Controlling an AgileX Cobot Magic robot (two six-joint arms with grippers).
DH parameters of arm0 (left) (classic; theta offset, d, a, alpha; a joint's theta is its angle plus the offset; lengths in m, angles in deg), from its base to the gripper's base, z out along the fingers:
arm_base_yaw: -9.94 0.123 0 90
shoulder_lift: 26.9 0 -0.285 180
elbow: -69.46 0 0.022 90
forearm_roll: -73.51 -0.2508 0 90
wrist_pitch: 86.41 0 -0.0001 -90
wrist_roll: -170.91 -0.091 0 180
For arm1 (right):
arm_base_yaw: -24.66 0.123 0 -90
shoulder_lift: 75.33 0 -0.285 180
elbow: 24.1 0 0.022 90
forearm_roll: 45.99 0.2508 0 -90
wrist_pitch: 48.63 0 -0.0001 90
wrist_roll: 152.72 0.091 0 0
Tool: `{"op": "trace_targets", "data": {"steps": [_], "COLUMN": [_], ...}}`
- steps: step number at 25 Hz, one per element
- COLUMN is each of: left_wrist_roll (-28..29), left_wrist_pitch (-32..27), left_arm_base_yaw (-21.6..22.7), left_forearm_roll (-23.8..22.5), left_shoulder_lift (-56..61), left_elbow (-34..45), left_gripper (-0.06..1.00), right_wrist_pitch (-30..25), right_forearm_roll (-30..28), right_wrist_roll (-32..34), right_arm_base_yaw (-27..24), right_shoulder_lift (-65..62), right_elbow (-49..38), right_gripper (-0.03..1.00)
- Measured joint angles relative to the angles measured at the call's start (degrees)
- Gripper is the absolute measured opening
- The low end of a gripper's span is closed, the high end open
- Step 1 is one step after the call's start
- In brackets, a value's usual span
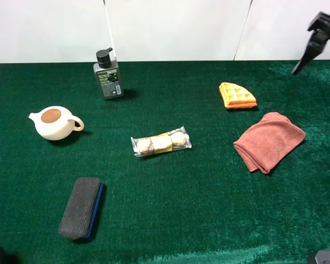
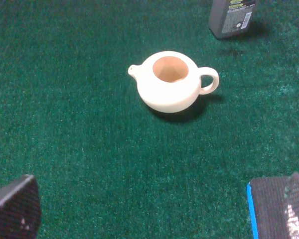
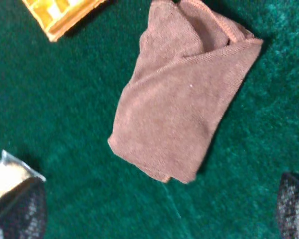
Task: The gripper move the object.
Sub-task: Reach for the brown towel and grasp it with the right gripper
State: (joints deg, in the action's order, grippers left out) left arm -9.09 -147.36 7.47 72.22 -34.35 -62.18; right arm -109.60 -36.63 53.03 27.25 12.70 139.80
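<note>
Six things sit on the green table (image 1: 170, 236). On the right of the high view lies the towel (image 1: 269, 141), salmon pink and folded, flat on the table with nothing on it. Just above it in that view, close but not touching, is the waffle (image 1: 237, 95), an orange-yellow wedge. Mid-frame a clear snack pack (image 1: 161, 143) lies crosswise, well apart from the towel. At the left stands a white teapot (image 1: 54, 122) with its lid off, spout pointing left and handle right. Above it and a little to the right stands a dark bottle (image 1: 108, 74) with a black pump top. At the lower left lies a grey eraser (image 1: 81, 207) with a blue edge.

The right gripper (image 3: 154, 214) hangs over the towel. Its wrist view looks straight down on the cloth, with one dark fingertip out at either side, spread wide and holding nothing, and neither fingertip on the cloth. A black piece of the right arm (image 1: 319, 38) pokes in at the upper right corner of the high view.

The left gripper (image 2: 154, 214) is spread wide too, and empty, off the lower left corner of the high view. One of its fingers overlaps the eraser in the wrist view; they do not touch.
</note>
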Motion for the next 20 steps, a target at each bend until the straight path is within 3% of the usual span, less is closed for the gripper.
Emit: {"op": "trace_targets", "data": {"steps": [6,20], "left_wrist_roll": [0.0,0.0], "left_wrist_pitch": [0.0,0.0], "left_arm_base_yaw": [0.0,0.0], "left_forearm_roll": [0.0,0.0], "left_shoulder_lift": [0.0,0.0], "left_elbow": [0.0,0.0], "left_gripper": [0.99,0.99], "right_wrist_pitch": [2.8,7.5], "right_forearm_roll": [-1.1,0.7], "right_wrist_roll": [5.4,8.2], "right_arm_base_yaw": [2.8,3.1], "right_shoulder_lift": [7.0,20.4], "right_elbow": [0.0,0.0], "right_gripper": [0.70,0.70]}}
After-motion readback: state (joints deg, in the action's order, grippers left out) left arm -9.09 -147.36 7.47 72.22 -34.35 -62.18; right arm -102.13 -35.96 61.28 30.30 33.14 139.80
